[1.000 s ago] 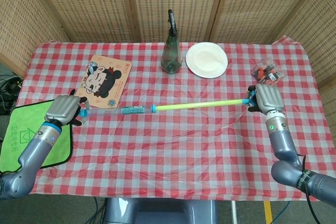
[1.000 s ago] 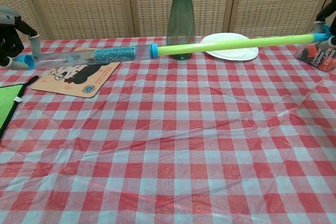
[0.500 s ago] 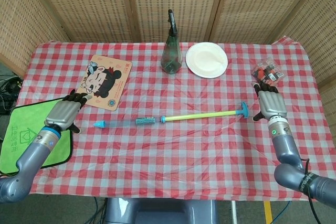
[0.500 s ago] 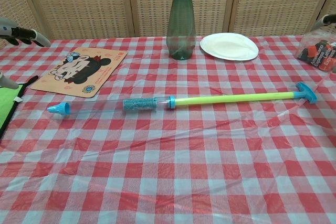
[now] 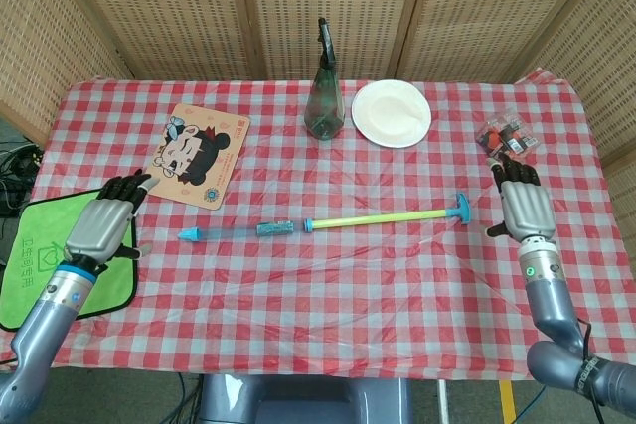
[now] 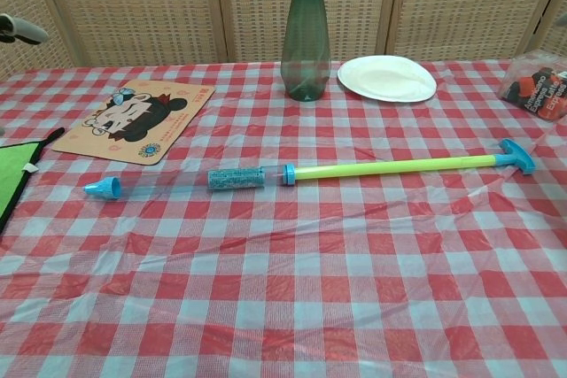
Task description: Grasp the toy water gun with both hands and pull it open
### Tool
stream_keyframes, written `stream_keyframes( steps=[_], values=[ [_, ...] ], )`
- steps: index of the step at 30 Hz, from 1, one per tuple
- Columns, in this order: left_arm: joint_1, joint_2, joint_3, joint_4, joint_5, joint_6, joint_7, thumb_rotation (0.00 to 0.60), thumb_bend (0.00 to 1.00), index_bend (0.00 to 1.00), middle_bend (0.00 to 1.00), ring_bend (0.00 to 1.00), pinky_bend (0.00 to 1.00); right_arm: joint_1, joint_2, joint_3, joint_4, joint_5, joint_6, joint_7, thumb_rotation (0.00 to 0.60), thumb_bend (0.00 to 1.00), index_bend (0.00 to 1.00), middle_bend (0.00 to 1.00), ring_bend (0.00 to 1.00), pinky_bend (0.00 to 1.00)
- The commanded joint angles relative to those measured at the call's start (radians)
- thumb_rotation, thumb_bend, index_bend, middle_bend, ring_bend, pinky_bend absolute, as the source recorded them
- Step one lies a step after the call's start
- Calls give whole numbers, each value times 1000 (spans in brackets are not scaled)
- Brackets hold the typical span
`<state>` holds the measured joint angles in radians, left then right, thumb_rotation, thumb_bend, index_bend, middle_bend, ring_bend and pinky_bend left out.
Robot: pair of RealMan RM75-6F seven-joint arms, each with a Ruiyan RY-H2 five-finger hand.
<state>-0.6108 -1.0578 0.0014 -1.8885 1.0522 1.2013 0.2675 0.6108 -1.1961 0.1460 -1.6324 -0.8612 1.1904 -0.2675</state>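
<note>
The red-and-white checked tablecloth covers the whole table, and across its middle lies the toy water gun, stretched out long from left to right: a clear barrel with a blue nozzle cap at the left end, a yellow-green plunger rod drawn far out of it, and a blue T-handle at the right end. Judged from that, the pulling-open looks done, since most of the rod shows outside the barrel and the toy rests flat on the cloth with nothing touching it. The left hand hangs over the left edge of the table, near the green cloth, fingers spread and holding nothing, well apart from the nozzle. The right hand is at the right side, also released with fingers extended and empty, near the T-handle but not touching it. In the chest view only a sliver shows at the upper left edge, probably a fingertip of the left hand, though it is too small to be sure. What seems left, if anything, is only for the arms to clear away. On the far side stand the green bottle and the white plate, with the cartoon mat far left and a small snack packet far right.
</note>
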Motion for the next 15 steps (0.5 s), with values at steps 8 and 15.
stream_keyframes(
  steps=[8, 15],
  values=[
    [286, -191, 126, 158, 322, 361, -32, 600, 196, 0, 0, 0, 0, -285, -137, -146, 154, -521, 468, 308, 600, 195, 73, 0, 0, 69],
    [371, -235, 150, 248, 384, 421, -78, 600, 196, 0, 0, 0, 0, -363, -150, -182, 204, -603, 533, 357, 600, 195, 64, 0, 0, 64]
  ],
)
